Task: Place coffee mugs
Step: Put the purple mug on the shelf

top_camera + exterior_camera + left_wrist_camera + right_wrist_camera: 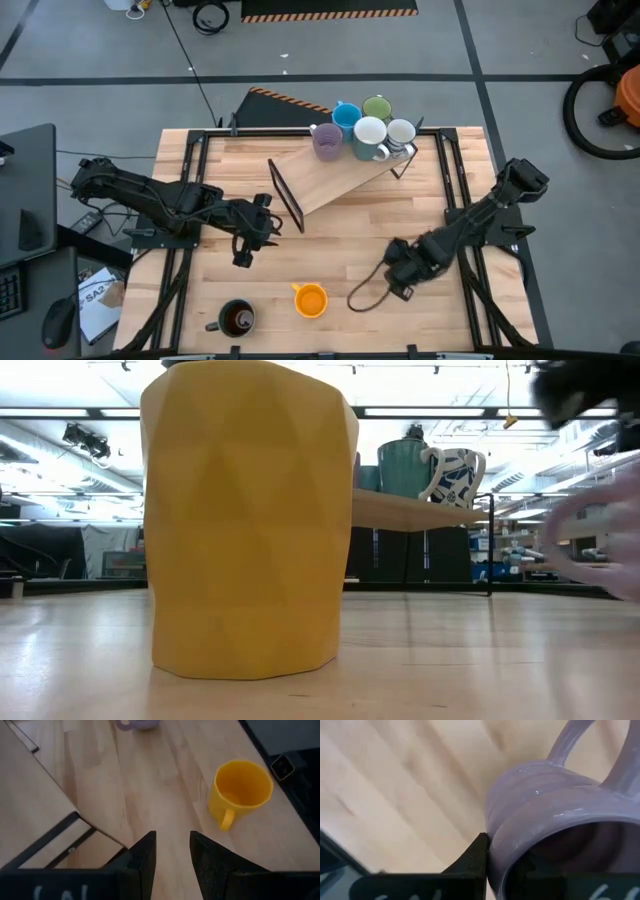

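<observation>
A: What is seen of the surface and the room?

B: A pale wooden table is shown on a grey floor. A raised wooden shelf stands toward its far edge, and a lit workshop is made out behind it in the low view.

A: What is given by one view and not another?

B: Only in the right wrist view is a lavender mug seen gripped at its rim by the right gripper; from above it is hidden under that gripper, which is placed in front of the shelf, to the right.

A: And the other mugs?

B: On the shelf's far end a purple mug, blue mug, green mug, teal mug with a white inside and white patterned mug are clustered. The orange mug and dark mug are set well in front of the shelf.

A: The left gripper?

B: It is held beside the shelf's near end with its fingers narrowly parted and nothing between them; the orange mug is seen ahead of it, apart.
</observation>
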`<state>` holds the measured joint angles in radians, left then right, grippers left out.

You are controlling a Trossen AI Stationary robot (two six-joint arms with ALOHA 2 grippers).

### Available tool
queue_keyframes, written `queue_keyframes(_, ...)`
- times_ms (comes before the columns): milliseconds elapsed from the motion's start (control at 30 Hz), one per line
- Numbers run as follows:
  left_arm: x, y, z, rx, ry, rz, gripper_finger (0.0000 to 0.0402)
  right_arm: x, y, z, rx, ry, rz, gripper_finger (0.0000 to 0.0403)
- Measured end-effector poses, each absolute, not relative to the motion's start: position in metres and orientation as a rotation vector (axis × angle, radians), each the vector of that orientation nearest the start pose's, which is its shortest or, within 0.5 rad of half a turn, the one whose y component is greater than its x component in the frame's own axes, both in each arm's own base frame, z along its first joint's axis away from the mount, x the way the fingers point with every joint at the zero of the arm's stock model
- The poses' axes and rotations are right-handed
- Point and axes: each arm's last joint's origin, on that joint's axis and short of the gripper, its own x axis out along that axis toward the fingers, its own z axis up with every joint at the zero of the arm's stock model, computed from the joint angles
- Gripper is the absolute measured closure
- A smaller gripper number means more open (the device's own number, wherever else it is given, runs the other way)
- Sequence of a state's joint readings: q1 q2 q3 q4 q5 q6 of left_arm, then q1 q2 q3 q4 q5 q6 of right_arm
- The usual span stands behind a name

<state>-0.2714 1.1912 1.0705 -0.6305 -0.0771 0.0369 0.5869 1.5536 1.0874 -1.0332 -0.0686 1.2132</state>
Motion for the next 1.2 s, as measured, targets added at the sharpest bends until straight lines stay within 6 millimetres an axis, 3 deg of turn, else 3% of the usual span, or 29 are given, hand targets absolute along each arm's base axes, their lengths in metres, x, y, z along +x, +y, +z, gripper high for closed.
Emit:
queue_keyframes(233, 0.235, -0.062, 0.313, 0.110, 0.743, -0.148, 0.0276, 0.253, 0.119, 0.235, 0.522, 1.458, -0.296, 0.0362)
queue_keyframes(500, 0.235, -0.061, 0.313, 0.044, 0.744, -0.080, 0.0276, 0.270, 0.098, 0.274, 0.440, 1.377, -0.246, 0.0361)
queue_keyframes(733, 0.235, -0.059, 0.313, 0.045, 0.732, -0.019, 0.0276, 0.285, 0.089, 0.303, 0.376, 1.297, -0.228, 0.0361)
queue_keyframes(967, 0.231, -0.053, 0.333, 0.052, 0.730, -0.003, 0.0276, 0.322, 0.092, 0.320, 0.206, 1.366, -0.216, 0.0360)
queue_keyframes(1200, 0.220, -0.042, 0.350, 0.154, 0.652, 0.001, 0.0276, 0.356, 0.081, 0.346, 0.098, 1.284, -0.164, 0.0360)
